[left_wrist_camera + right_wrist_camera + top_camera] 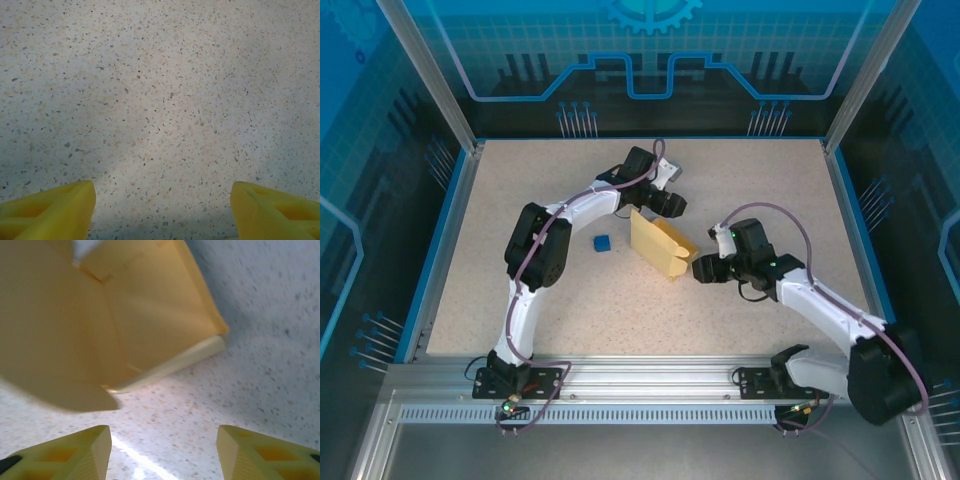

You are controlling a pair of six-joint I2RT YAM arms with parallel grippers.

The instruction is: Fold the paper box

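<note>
Pale yellow paper box (660, 245), partly folded

the paper box (125, 315) fills the upper left, pale yellow and close enough to the lens to blur. its open side faces the camera, so the inner walls and their creases are visible, with a lighter folded edge along the lower right side ending in a corner. a rounded flap (60, 385) hangs from the left part, its tip just above the desk (270, 340), a pale speckled surface running across the right and bottom. the right hand (165, 455) sits at the bottom edge, its two yellow fingertips (75, 452) spread well apart with bare desk between them, short of the box.
</note>
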